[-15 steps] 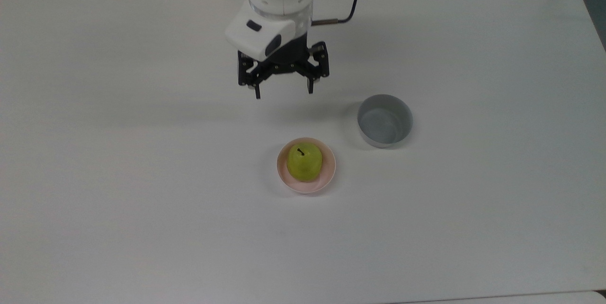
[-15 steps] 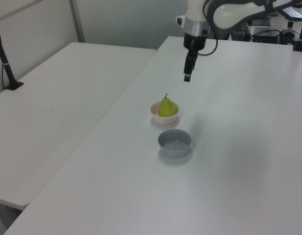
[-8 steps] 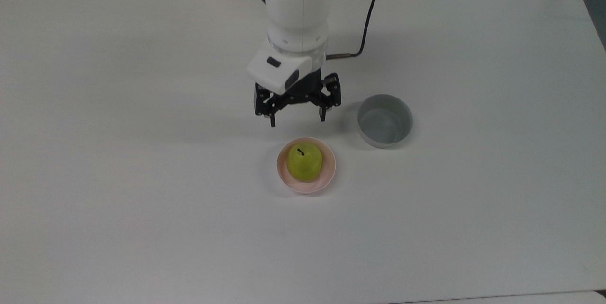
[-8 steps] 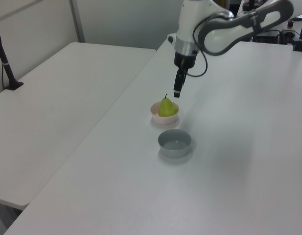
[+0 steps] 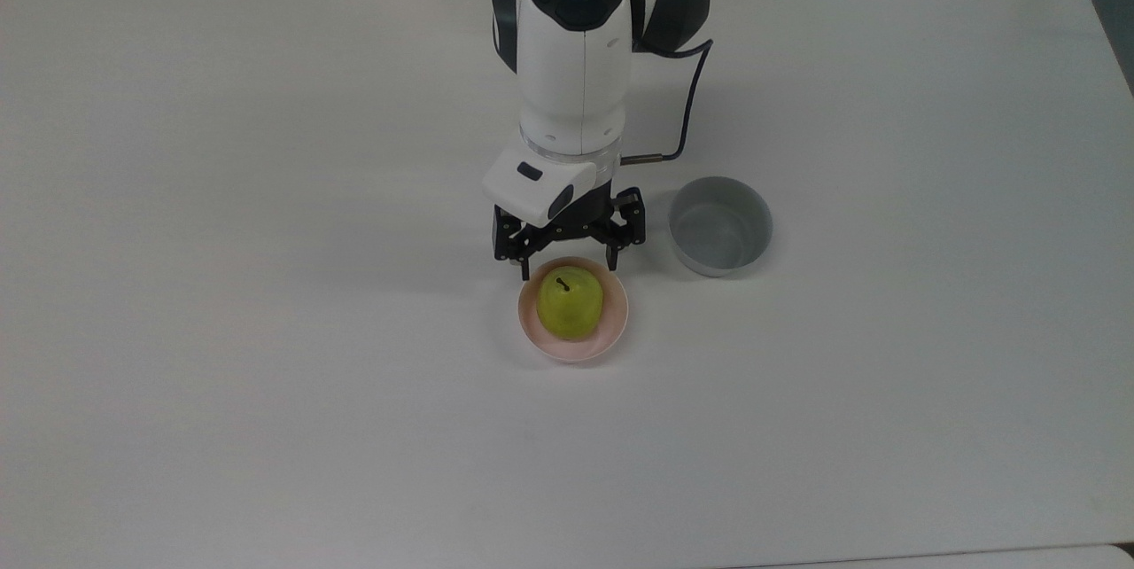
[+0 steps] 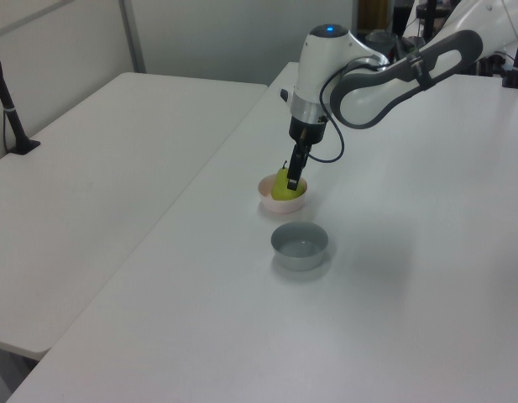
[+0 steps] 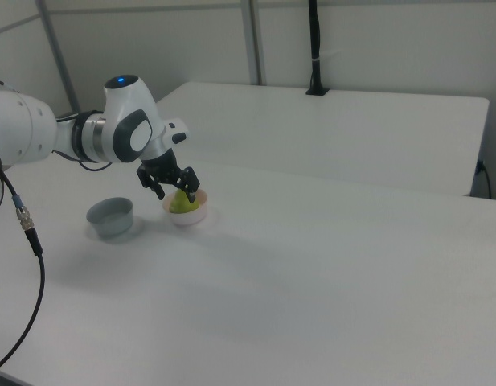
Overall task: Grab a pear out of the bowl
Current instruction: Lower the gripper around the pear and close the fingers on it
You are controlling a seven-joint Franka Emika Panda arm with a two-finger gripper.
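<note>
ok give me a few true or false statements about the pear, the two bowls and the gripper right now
1. The pear sits in the pink bowl. True.
2. The grey bowl holds a second pear. False: it holds nothing.
3. The gripper is open, its fingers spread at the pink bowl's far rim in the top view. True.
4. The pear has been lifted clear of its bowl. False: it rests in the bowl, stem up.
5. In the top view, the grey bowl lies to the left of the pink bowl. False: it lies to the right and further up.
</note>
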